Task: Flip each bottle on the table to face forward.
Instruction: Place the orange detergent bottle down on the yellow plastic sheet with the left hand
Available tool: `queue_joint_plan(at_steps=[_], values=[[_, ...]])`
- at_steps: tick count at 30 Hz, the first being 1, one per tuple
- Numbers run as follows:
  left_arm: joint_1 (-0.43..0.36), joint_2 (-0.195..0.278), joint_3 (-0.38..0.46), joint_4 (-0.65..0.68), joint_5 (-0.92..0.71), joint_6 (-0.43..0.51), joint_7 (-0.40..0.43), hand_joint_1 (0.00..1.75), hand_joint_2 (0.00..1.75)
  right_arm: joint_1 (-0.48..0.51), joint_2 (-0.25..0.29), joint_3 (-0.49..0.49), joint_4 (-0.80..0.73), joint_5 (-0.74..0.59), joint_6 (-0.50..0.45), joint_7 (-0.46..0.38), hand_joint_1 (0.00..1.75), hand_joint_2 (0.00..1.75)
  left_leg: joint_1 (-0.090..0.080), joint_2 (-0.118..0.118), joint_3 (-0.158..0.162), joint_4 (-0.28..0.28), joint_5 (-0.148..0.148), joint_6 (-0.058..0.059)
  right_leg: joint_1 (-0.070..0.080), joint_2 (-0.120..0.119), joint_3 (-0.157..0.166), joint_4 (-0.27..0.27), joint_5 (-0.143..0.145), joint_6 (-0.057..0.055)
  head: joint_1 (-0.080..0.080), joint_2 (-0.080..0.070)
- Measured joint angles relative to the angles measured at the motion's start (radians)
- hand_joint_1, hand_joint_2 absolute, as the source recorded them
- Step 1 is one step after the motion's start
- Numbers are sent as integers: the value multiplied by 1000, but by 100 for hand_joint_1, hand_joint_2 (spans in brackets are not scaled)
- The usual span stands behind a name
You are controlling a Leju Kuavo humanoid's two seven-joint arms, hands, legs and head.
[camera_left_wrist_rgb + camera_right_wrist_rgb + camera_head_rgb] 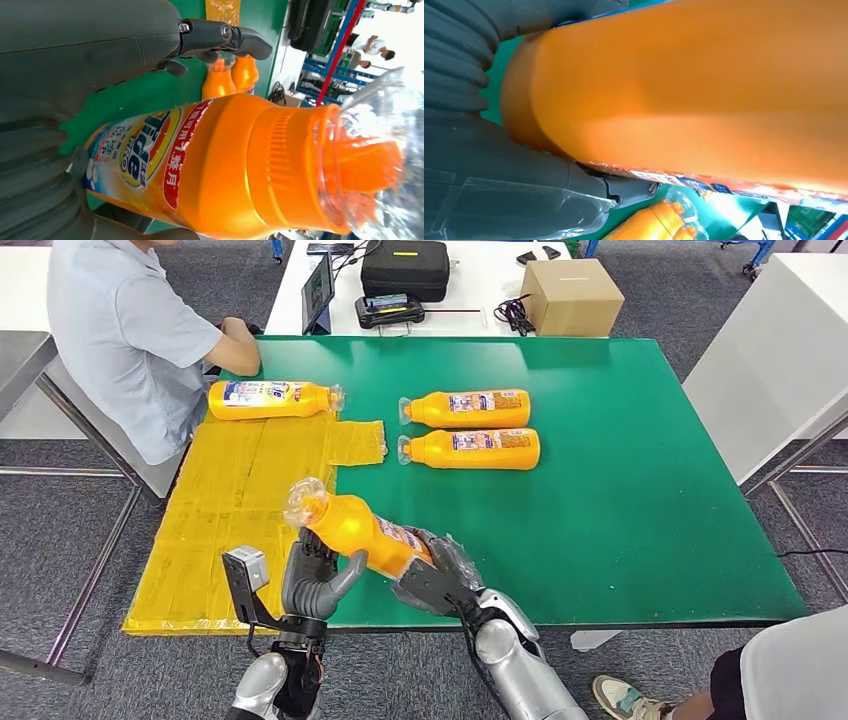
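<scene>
An orange bottle (pixel 360 530) with a clear cap (pixel 305 502) is lifted off the table near its front edge, tilted with the cap up and to the left. My right hand (pixel 440 575) grips its base end. My left hand (pixel 315 580) is open beside it near the shoulder. The left wrist view shows the printed label on that bottle (pixel 225 165) beside the left hand (pixel 90 55); the right wrist view shows its plain orange side (pixel 699 85) against the right hand (pixel 499 170). Two more bottles (pixel 465 408) (pixel 470 448) lie label-up mid-table. A third (pixel 270 399) lies on the yellow mat.
The green table (pixel 620 490) has a yellow mat (pixel 220 510) over its left part. A seated person (pixel 120 330) rests an arm at the far left corner. A cardboard box (pixel 572 297) and a black case (pixel 405 268) sit on the white table behind. A person's shoe (pixel 625 700) is at lower right.
</scene>
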Motion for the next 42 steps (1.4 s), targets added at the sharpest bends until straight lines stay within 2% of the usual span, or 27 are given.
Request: queue_joint_plan(at_steps=[10, 21, 24, 30, 37, 39, 41, 42], values=[[-6, 0, -12, 2, 45, -94, 0, 0, 175, -27, 1, 19, 35, -15, 7, -1, 175, 175, 0, 0, 0, 0, 0, 0, 0, 0, 0, 0, 0, 0, 0, 0], [-22, 0, -25, 9, 45, -107, -8, 0, 175, -56, 8, 40, 113, 5, -14, -4, 175, 175, 0, 0, 0, 0, 0, 0, 0, 0, -1, 0, 0, 0, 0, 0], [-28, 0, -25, 18, 45, -96, -7, 0, 175, -62, 11, 45, 133, 9, -19, -7, 175, 175, 0, 0, 0, 0, 0, 0, 0, 0, -1, 0, 0, 0, 0, 0], [-58, -1, -26, 59, -8, -18, 23, 0, 175, -67, 16, 58, 157, 31, -35, -11, 175, 175, 0, 0, 0, 0, 0, 0, 0, 0, -1, 0, 0, 0, 0, 0], [-91, -3, -28, 121, -38, 10, 25, 0, 175, -64, 17, 69, 159, 30, -36, -10, 175, 175, 0, 0, 0, 0, 0, 0, 0, 0, -1, 0, 0, 0, 0, 0], [-94, -3, -32, 128, -56, 18, 22, 76, 175, -62, 17, 69, 159, 24, -34, -10, 175, 175, 0, 0, 0, 0, 0, 0, 0, 0, -1, 0, 0, 0, 0, 0], [-95, -3, -38, 132, -64, 21, 21, 163, 175, -59, 17, 69, 159, 21, -34, -10, 175, 175, 0, 0, 0, 0, 0, 0, 0, 0, -1, 0, 0, 0, 0, 0], [-95, -3, -39, 133, -64, 20, 20, 169, 175, -58, 17, 69, 159, 19, -34, -9, 175, 175, 0, 0, 0, 0, 0, 0, 0, 0, -1, 0, 0, 0, 0, 0]])
